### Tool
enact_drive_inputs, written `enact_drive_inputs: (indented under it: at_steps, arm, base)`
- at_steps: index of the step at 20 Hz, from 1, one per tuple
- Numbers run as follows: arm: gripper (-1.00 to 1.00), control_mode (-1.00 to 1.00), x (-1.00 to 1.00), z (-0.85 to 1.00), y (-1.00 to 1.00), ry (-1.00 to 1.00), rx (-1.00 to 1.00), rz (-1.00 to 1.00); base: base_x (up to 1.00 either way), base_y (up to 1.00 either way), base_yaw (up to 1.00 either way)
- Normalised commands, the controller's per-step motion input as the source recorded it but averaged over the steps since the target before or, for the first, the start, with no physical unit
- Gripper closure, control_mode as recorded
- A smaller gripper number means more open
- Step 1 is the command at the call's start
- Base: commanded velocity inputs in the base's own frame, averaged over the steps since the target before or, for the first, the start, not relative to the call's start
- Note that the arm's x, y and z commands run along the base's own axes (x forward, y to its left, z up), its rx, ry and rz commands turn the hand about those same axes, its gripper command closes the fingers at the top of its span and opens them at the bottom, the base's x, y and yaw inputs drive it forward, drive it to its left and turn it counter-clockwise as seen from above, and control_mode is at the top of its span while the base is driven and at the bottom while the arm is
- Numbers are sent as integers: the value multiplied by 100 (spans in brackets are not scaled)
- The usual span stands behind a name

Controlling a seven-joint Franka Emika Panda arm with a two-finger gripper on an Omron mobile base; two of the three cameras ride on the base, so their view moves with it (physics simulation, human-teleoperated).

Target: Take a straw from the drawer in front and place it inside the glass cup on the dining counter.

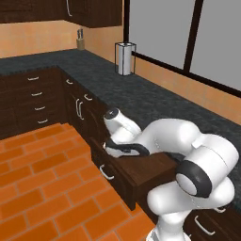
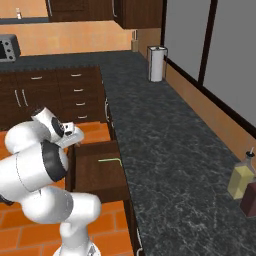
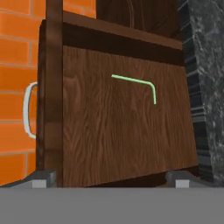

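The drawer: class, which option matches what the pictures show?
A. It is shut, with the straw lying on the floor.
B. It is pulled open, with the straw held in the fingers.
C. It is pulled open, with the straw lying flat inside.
C: the drawer stands pulled out and the green straw lies flat on its bottom, untouched.

The straw (image 3: 139, 84) lies flat on the floor of the open drawer (image 3: 118, 144), apparently well beyond the wide-spread jaws.

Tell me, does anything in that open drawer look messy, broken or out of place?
Nothing stands out. The drawer is pulled open and holds a single green straw lying flat on its wooden floor, intact, with its bent end. The open claw hovers above it, touching nothing.
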Motion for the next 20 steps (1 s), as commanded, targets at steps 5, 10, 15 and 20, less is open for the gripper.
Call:
enact_drive_inputs:
  at_steps: [5, 10, 15, 20]
  arm:
    - [-100, -100, 14, -55, -63, 0, 16, 0]
    - [-100, -100, 21, -69, -31, 9, 25, 0]
    - [-100, -100, 12, -64, 1, 13, 21, 0]
    - [-100, -100, 0, -51, 41, 9, 10, 0]
  base:
    - [0, 0, 0]
    - [0, 0, 0]
    - [0, 0, 0]
    - [0, 0, 0]
